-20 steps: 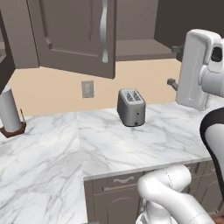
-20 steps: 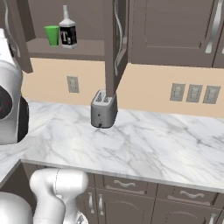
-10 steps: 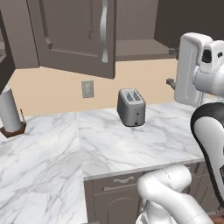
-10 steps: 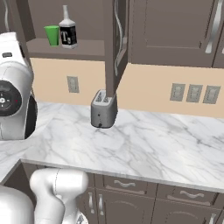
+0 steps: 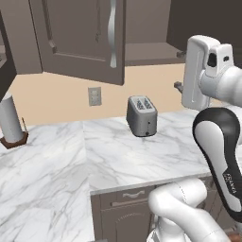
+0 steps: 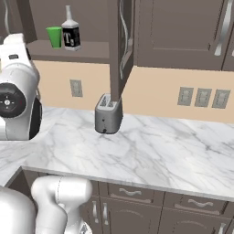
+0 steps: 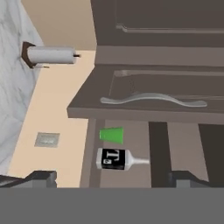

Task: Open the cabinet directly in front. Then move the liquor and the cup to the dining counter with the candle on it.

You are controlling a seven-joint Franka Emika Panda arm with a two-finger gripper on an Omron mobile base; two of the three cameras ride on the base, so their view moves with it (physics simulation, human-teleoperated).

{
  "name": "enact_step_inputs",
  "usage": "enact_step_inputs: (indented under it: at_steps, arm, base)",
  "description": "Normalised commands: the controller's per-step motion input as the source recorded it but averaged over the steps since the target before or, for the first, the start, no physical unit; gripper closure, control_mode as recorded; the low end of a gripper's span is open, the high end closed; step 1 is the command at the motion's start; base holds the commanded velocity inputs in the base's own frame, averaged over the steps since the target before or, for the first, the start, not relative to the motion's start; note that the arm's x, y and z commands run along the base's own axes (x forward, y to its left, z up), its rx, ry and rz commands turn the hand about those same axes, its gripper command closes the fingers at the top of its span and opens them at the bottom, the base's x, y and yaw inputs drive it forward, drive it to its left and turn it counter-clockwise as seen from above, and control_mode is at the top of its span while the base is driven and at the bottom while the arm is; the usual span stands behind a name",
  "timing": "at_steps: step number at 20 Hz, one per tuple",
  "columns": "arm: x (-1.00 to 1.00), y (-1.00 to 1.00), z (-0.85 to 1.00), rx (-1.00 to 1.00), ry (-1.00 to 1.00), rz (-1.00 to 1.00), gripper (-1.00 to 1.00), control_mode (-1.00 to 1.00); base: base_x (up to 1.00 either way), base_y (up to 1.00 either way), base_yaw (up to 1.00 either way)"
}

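The cabinet [image 5: 80,42] stands with both its doors swung open, the right one seen edge-on in the right base view. Inside, on the bottom shelf [image 6: 87,49], the green cup [image 6: 54,36] stands upright just left of the dark liquor [image 6: 71,34] bottle with its white T. My gripper [image 5: 177,71] hangs open and empty in front of the shelf, short of both. In the rolled hand view the cup [image 7: 111,134] and liquor [image 7: 114,158] lie between my spread fingertips [image 7: 41,178], below an open door's handle [image 7: 153,100]. The dining counter is out of view.
A silver toaster [image 5: 142,116] stands on the marble worktop [image 5: 118,160] below the open doors. A paper towel roll [image 5: 10,125] is at the far left by the wall. More shut cabinet doors [image 6: 183,32] hang to the right.
The arm has swung slightly left toward the open cabinet, with the elbow coming further into view. The cup, liquor and doors have not moved. The jaws stay wide.
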Motion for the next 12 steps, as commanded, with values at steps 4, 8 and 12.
enact_step_inputs:
  at_steps: [4,8,12]
  arm:
    - [0.28,0.00,0.00,0.02,0.00,0.01,-1.00,-1.00]
    - [0.24,0.02,0.00,0.02,0.00,0.07,-1.00,-1.00]
    - [0.24,0.13,0.00,0.00,0.00,0.10,-1.00,-1.00]
  base:
    - [0.00,0.00,0.00]
    - [0.00,0.00,0.00]
    - [0.00,0.00,0.00]
